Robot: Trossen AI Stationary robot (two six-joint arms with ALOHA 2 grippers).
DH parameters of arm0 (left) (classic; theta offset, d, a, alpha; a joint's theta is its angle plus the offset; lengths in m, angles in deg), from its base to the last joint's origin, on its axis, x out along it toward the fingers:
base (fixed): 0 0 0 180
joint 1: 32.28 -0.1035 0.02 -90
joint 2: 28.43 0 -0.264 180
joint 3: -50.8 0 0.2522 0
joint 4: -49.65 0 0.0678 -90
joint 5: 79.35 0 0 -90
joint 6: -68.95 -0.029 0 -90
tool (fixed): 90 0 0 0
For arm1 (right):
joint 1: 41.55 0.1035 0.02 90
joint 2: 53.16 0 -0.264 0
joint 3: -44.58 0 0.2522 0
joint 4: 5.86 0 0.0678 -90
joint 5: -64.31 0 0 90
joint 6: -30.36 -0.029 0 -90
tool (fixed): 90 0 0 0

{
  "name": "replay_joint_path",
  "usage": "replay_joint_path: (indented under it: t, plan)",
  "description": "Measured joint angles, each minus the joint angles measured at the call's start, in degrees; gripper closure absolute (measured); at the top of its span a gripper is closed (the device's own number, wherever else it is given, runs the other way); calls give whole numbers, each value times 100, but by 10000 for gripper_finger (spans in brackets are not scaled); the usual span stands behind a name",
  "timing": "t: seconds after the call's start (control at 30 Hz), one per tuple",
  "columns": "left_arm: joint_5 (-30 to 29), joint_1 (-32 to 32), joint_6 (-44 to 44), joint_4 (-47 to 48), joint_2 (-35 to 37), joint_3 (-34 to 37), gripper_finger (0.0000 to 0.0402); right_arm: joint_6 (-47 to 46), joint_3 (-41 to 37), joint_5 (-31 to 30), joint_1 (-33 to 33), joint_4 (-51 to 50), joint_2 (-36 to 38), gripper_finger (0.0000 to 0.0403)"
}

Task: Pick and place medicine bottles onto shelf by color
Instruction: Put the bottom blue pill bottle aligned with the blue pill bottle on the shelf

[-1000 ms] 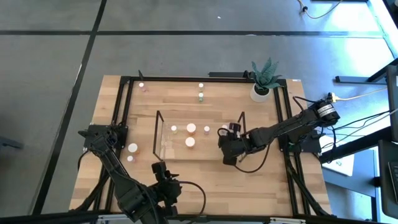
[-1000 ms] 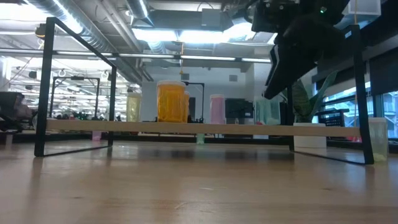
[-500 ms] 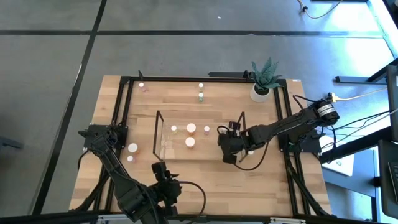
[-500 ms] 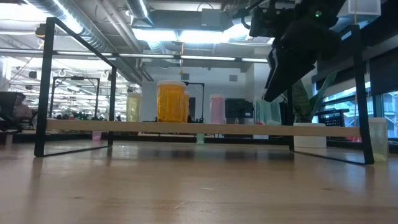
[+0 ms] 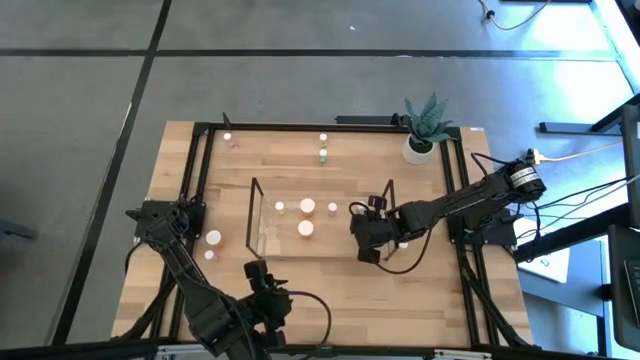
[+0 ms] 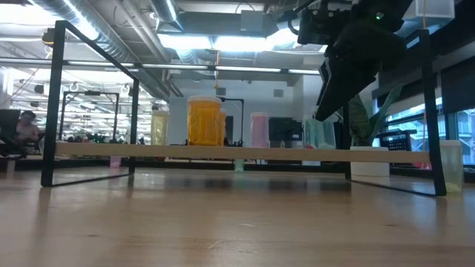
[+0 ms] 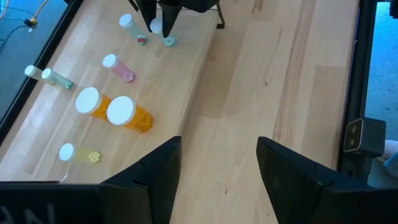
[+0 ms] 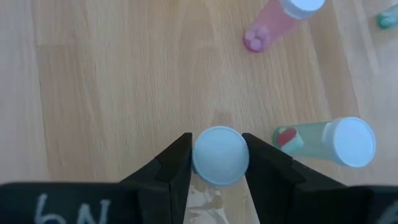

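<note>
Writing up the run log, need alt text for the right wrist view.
The right gripper looks straight down with its fingers on either side of a white-capped bottle on the wooden shelf board. Beside it stand a green bottle and a pink bottle.

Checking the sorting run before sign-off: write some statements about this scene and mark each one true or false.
1. The right tool has a white-capped bottle between its fingers. True.
2. The left tool holds an orange bottle. False: it is open and empty.
3. A potted plant stands at the far right corner of the table. True.
4. The shelf has no bottles on it. False: several stand there, including two orange bottles.
</note>
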Motion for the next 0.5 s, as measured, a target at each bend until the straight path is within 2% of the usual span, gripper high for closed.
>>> replay_joint_path:
  t: [0.3,0.5]
  plan:
    - [0,-4,-2,0,-2,0,200,1,0,-27,0,-4,-2,223]
    - [-2,-4,-2,0,-2,0,200,89,0,-40,0,-4,-3,217]
